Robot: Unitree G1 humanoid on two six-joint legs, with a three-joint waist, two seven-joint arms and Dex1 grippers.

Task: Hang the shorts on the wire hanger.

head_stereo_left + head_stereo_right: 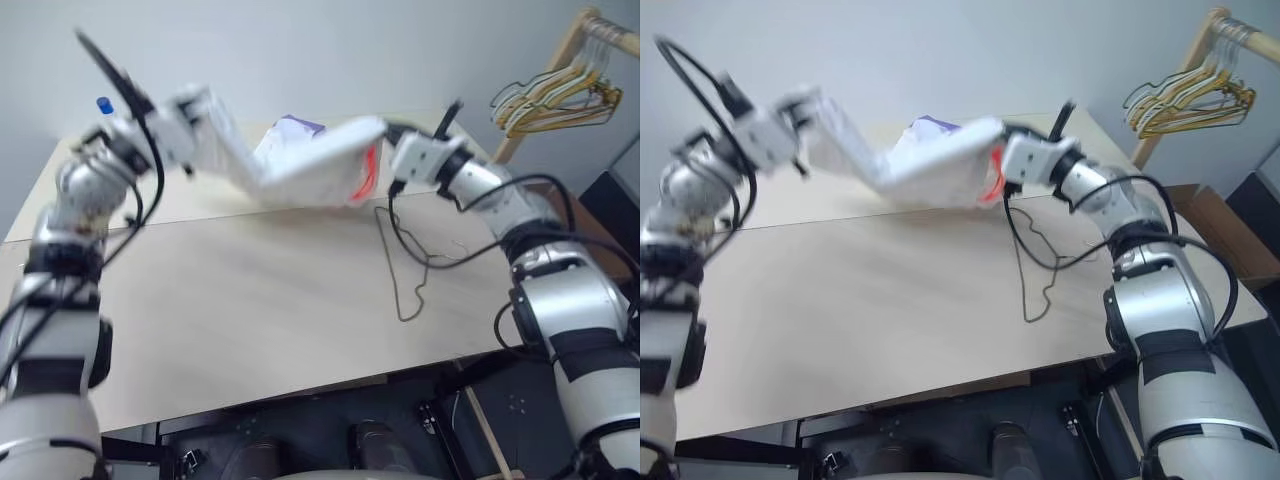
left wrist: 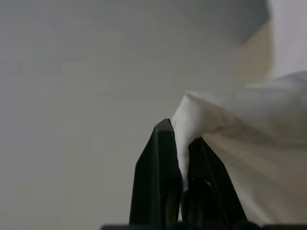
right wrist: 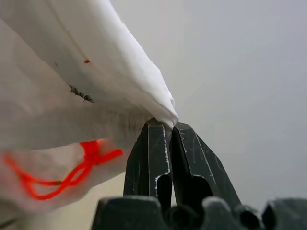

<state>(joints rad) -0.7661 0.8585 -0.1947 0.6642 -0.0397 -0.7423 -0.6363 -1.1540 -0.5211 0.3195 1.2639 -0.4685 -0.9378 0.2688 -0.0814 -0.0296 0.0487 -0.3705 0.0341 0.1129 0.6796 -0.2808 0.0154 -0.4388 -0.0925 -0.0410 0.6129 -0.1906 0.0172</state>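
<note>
Black fingers of the left gripper (image 2: pixel 181 158) are pinched together on a fold of white cloth, and the right gripper (image 3: pixel 169 143) is clamped the same way on the opposite edge — both closed on the shorts (image 1: pixel 300 165). Between them the shorts are lifted off the table (image 1: pixel 250 320) and stretched into a sagging span, the middle drooping low toward the far part of the tabletop; whether it brushes the surface cannot be told. An orange-red mark shows on the cloth close to the right gripper.

Just beneath and in front of the right gripper, the wire hanger (image 1: pixel 400 270) lies flat on the table, a thin outline apart from the shorts. A bunch of hangers (image 1: pixel 555 100) hangs on a wooden rack (image 1: pixel 580 30) off to the right, well apart from the work.

By my reading the step in hand is the spreading — the shorts held up by two edges, nothing yet on the wire. The next move calls for laying the cloth down spread on the table beside the flat hanger; getting it onto the wire looks awkward with both grippers occupied, so both will probably need to let go to deal with the hanger.
</note>
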